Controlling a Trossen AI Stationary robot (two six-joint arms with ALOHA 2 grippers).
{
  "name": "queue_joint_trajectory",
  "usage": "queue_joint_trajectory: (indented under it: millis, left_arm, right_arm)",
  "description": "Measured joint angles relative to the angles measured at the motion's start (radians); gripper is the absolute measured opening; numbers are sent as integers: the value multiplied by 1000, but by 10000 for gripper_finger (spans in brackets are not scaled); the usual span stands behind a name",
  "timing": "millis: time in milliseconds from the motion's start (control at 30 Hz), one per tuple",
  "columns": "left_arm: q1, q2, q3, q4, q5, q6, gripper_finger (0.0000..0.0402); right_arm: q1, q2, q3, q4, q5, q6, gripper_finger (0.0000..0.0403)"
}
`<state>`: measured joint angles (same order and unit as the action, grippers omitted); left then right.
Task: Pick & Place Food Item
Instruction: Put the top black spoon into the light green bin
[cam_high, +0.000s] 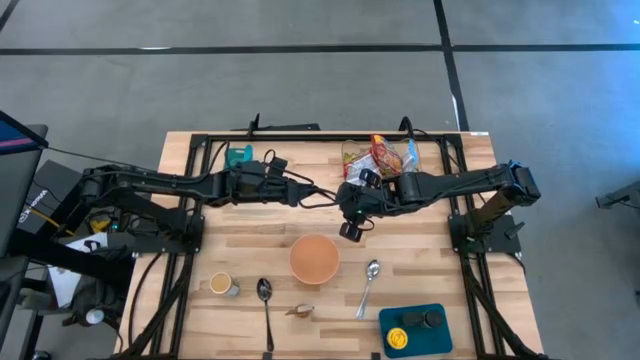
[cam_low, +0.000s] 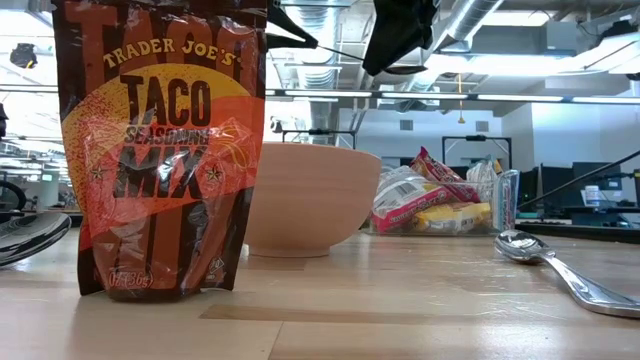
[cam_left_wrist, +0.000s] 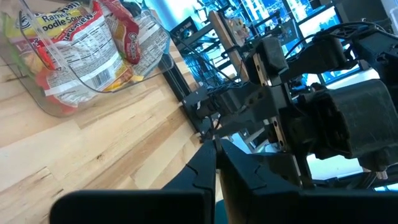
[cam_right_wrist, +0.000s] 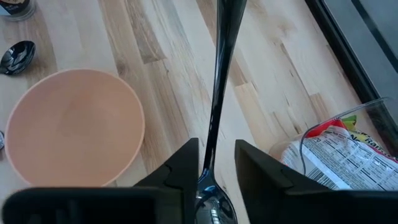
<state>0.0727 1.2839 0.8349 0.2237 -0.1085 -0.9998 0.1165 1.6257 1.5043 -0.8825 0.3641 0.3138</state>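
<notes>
One taco seasoning pkt (cam_low: 160, 150), brown w/ orange label, upright.

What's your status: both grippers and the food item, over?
Left gripper shut, seemingly on spoon handle. Right gripper open around spoon's bowl end, beside pink bowl. Noodle packets untouched in clear container. Nothing seen blocking them.

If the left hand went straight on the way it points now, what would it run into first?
Most likely the right arm. The shut left hand points at that arm's dark wrist housing, which looks close ahead above the table, though depth is hard to judge.
</notes>
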Motion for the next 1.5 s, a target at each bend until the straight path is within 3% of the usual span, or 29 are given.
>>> queue_joint_trajectory:
  millis: [267,500,733,1067,1300,1400,1500]
  left_arm:
    - [0,0,0,-25,-1,0,2]
    - [0,0,0,-30,-5,31,2]
    - [8,0,0,-48,-13,37,2]
    - [29,-13,0,-53,-23,83,1]
    - [40,-30,0,-52,-23,113,2]
    - [39,-39,0,-50,-17,139,3]
    - [39,-40,0,-73,-17,140,3]
  right_arm:
    - [0,-11,0,-1,0,-34,156]
    - [0,-61,0,-34,2,-30,158]
    - [1,-147,0,-29,13,5,137]
    - [36,-238,0,-44,137,99,89]
    - [71,-234,-16,-50,137,99,11]
    - [89,-232,-59,-26,125,76,10]
    - [100,-233,-98,51,38,43,6]
